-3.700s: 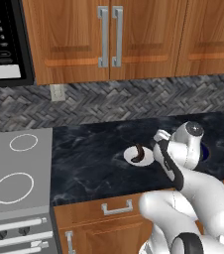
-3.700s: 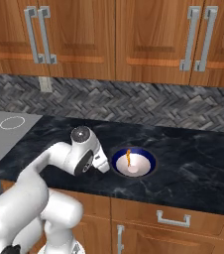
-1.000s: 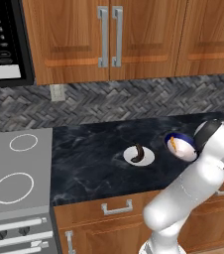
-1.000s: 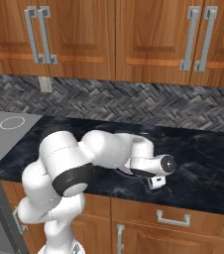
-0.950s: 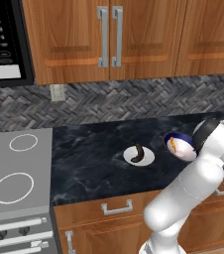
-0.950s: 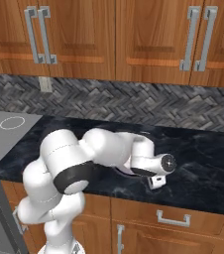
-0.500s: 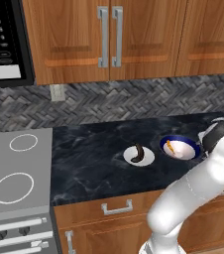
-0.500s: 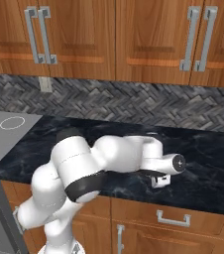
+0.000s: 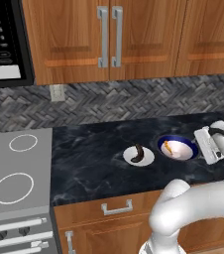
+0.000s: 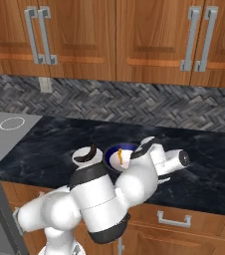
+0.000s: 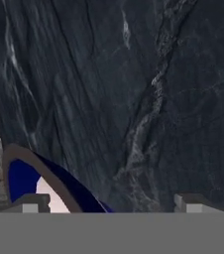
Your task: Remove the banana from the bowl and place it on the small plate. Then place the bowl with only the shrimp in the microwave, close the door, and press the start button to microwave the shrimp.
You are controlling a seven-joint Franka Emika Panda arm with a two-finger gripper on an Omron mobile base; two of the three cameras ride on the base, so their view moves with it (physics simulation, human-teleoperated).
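- Gripper (image 11: 109, 202) jaws are seen spread wide in the hand view, with nothing held between them; one tip stands at the bowl's rim and the other over bare countertop.
- In the left base view the white hand is seen just right of the bowl (image 9: 178, 147), low over the dark marble countertop (image 9: 94, 158).
- The bowl, blue outside and white inside, is set on the countertop; the orange shrimp (image 9: 168, 147) lies inside it toward its left side.
- The small plate (image 9: 138, 155) is placed just left of the bowl, close to it but apart, and a dark curved banana (image 9: 138, 151) is laid on it.
- From the right base view the bowl (image 10: 118, 152) is partly hidden behind the arm, the shrimp (image 10: 119, 153) is seen within it, and the small plate (image 10: 87, 155) lies to its left.
- The microwave (image 9: 2, 42) is mounted at the upper left, above the stove (image 9: 15, 173), with its black keypad facing out.
- Wooden cabinets (image 9: 109, 34) are hung above the herringbone backsplash (image 9: 134, 99).
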